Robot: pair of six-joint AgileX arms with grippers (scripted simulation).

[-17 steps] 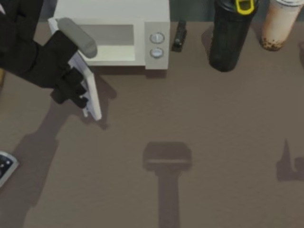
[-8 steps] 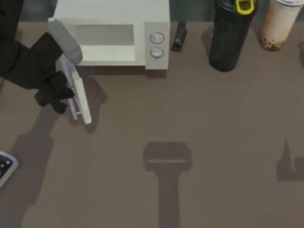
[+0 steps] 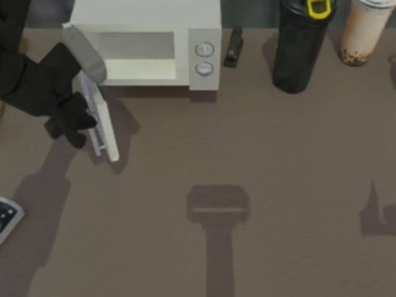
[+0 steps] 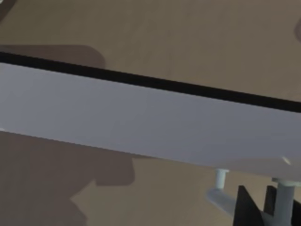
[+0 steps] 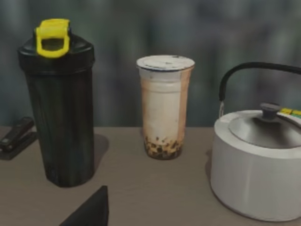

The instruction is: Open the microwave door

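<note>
The white microwave stands at the table's back left, its cream inside showing and its two knobs on the right panel. The microwave door is swung out toward the table's front, edge-on from above; the left wrist view shows it as a wide pale panel. My left gripper is on the door's left side, shut on the door handle, with a black finger beside the handle post. Of my right gripper, out of the top view, only one finger shows, with nothing held.
A tall black bottle with a yellow loop stands right of the microwave, and a milk tea cup beyond it. A small black object lies between microwave and bottle. A white kettle sits far right. A dark keypad device lies at the left edge.
My left gripper pulled the door handle leftward, swinging the door wider open over the first half second. Since then nothing has visibly moved.
</note>
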